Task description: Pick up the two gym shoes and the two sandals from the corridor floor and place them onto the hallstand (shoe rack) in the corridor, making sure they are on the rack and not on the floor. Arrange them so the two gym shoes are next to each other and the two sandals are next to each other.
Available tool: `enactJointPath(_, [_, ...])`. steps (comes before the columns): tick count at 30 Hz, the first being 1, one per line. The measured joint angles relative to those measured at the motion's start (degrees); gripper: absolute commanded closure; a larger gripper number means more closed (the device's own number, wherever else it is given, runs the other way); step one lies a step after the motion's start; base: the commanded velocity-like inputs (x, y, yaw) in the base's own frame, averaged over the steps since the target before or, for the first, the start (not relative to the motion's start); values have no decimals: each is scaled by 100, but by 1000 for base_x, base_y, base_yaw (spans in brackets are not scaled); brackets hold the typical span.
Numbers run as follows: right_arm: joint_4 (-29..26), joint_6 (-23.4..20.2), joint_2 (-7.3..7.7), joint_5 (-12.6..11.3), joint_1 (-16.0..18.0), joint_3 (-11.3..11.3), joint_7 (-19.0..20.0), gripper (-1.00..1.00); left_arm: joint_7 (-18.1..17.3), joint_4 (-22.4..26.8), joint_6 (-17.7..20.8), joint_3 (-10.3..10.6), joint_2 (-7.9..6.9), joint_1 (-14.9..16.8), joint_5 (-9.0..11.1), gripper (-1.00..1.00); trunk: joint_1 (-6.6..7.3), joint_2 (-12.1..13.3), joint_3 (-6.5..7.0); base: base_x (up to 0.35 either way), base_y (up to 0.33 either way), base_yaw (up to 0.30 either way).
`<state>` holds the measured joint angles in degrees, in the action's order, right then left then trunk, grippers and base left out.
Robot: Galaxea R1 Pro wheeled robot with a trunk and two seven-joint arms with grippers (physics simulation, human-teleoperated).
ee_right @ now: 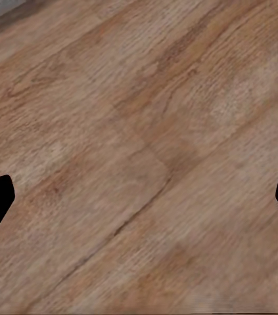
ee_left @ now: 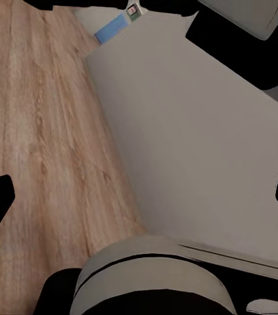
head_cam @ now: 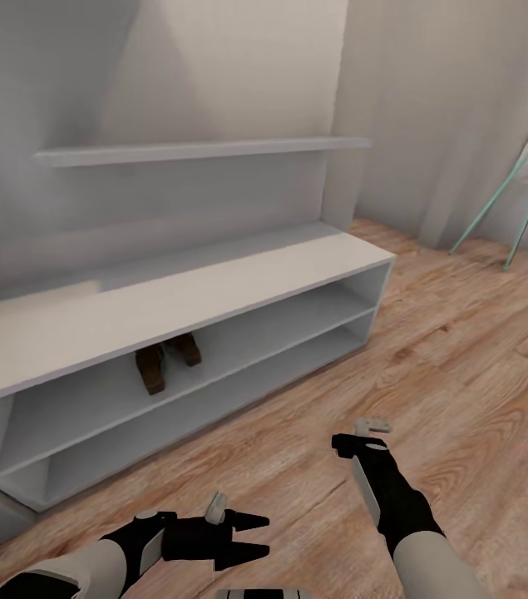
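Note:
The pale hallstand [head_cam: 214, 287] stands against the wall ahead and to the left. Both brown sandals [head_cam: 164, 359] lie side by side on its upper open shelf level, under the bench top. The two gym shoes are out of view. My left gripper [head_cam: 255, 537] hangs low over the wood-plank corridor floor [head_cam: 430, 349], open and empty, its fingers pointing right. My right gripper [head_cam: 362, 437] hovers over the floor in front of the rack's right half, also open and empty. In the right wrist view the gripper [ee_right: 140, 197] has bare planks [ee_right: 145, 131] between its wide-set fingertips.
A long upper shelf [head_cam: 205, 151] juts from the hallstand's back panel. Thin green stand legs [head_cam: 513, 191] lean at the far right beside a pale curtain [head_cam: 430, 125]. In the left wrist view the gripper [ee_left: 142, 197] spans floor [ee_left: 40, 131] and a pale grey panel [ee_left: 198, 131].

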<state>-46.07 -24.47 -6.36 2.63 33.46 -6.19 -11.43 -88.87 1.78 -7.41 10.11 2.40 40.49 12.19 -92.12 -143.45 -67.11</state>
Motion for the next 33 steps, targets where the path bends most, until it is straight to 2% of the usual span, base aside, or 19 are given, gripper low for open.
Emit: enactJointPath(33, [-9, 1, 9, 0, 0, -9, 0, -100, 1, -4, 0, -6, 2, 0, 0, -100, 0, 0, 100, 0, 0, -287])
